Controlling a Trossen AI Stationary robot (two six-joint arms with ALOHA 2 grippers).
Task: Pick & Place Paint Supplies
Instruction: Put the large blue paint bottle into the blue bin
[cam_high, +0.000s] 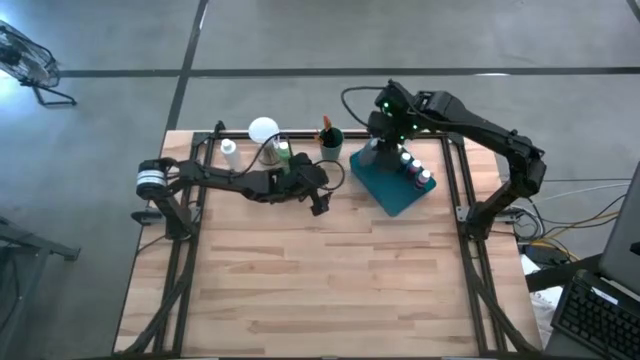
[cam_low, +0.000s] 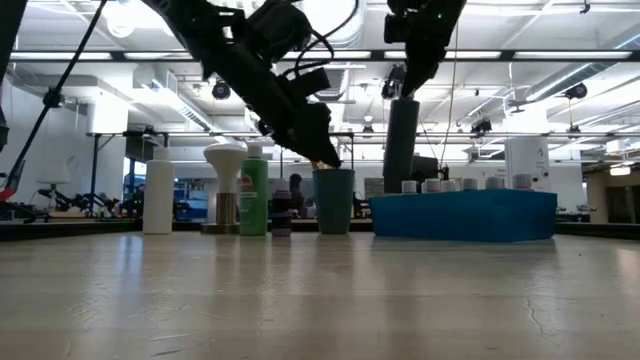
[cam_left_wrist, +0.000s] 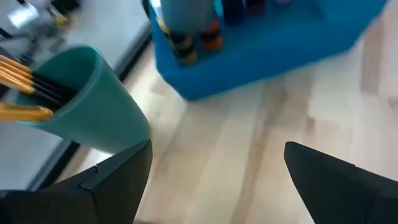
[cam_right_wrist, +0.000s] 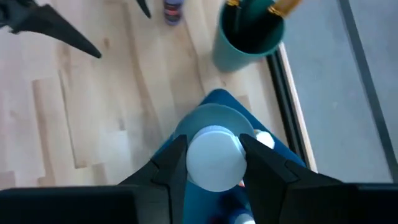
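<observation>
A tall grey paint bottle with a white cap (cam_right_wrist: 214, 158) is held up over the far end of the blue tray (cam_high: 392, 190); it also shows in the low view (cam_low: 402, 140). My right gripper (cam_right_wrist: 214, 146) is above it, shut on its top. Several small white-capped bottles (cam_high: 412, 168) stand in the tray. A teal cup (cam_high: 331, 142) holding brushes (cam_left_wrist: 25, 87) stands left of the tray. My left gripper (cam_left_wrist: 217, 155) is open and empty, hovering near the cup, on its near side (cam_high: 320, 198). My right gripper pinches the grey bottle's white cap (cam_right_wrist: 214, 163) between its two fingers, one on each side. The fingers come from above, pointing down. The bottle hangs upright below them; its lower end shows in the left wrist view, above the small bottles, so it is lifted.
A white bottle (cam_high: 230, 150), a round white-topped object on a metal base (cam_high: 263, 130) and a green bottle (cam_high: 283, 152) stand along the far edge at left. A small purple bottle (cam_low: 282, 215) stands beside the cup. The near half of the wooden table (cam_high: 320, 290) is bare.
</observation>
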